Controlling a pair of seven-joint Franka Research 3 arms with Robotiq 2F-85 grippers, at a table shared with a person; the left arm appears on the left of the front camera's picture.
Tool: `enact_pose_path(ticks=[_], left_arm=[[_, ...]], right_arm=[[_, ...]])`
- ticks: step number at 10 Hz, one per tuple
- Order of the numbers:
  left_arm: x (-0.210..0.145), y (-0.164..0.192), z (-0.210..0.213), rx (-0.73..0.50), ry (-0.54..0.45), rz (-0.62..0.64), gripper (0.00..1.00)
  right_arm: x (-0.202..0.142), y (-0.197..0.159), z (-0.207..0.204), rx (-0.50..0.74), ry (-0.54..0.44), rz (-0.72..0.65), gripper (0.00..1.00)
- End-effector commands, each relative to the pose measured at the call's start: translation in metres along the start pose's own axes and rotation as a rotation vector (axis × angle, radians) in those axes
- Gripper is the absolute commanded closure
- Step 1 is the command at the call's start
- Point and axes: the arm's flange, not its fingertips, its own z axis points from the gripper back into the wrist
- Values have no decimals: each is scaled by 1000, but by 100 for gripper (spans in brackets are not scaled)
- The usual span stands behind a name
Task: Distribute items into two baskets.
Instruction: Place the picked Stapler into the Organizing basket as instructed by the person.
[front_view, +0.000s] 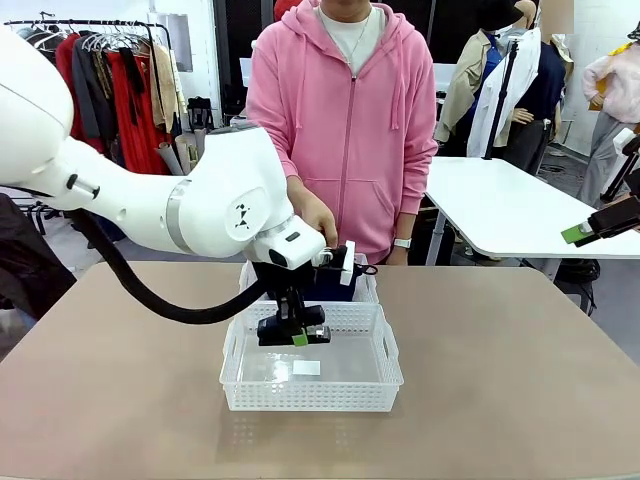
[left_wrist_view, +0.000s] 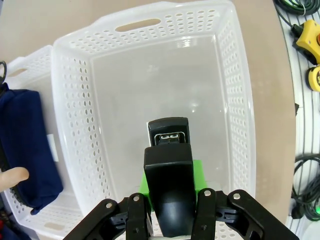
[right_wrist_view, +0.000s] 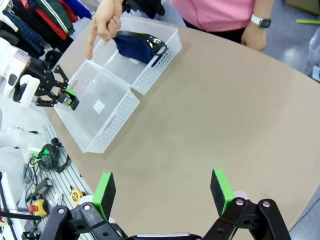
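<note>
A: What is the left gripper (left_wrist_view: 169, 212) doing?
B: Its green pads are clamped on the black stapler (left_wrist_view: 168, 165), which juts straight out ahead of the fingers.
A: And beneath it?
B: The near white basket (front_view: 385, 350) — the stapler hangs above its bare floor, near the middle.
A: The other basket?
B: Just past the gripper, end to end with the first. The far basket (right_wrist_view: 165, 45) holds the navy pouch (right_wrist_view: 134, 47), and the person's hand (right_wrist_view: 104, 22) is at it, one finger pointing down by the rim.
A: The right gripper (right_wrist_view: 162, 192)?
B: Well away from the left one, high above the table (right_wrist_view: 225, 110) — fingers spread wide, nothing between them.
</note>
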Motion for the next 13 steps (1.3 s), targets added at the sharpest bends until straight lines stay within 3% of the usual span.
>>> enact_pose_path(ticks=[1,13], left_arm=[[-3,4,-7,1,-27,33,100],[-9,18,-60,-123,-28,24,100]], right_arm=[[1,0,1,-3,1,-1,0],[1,0,1,-3,1,-1,0]])
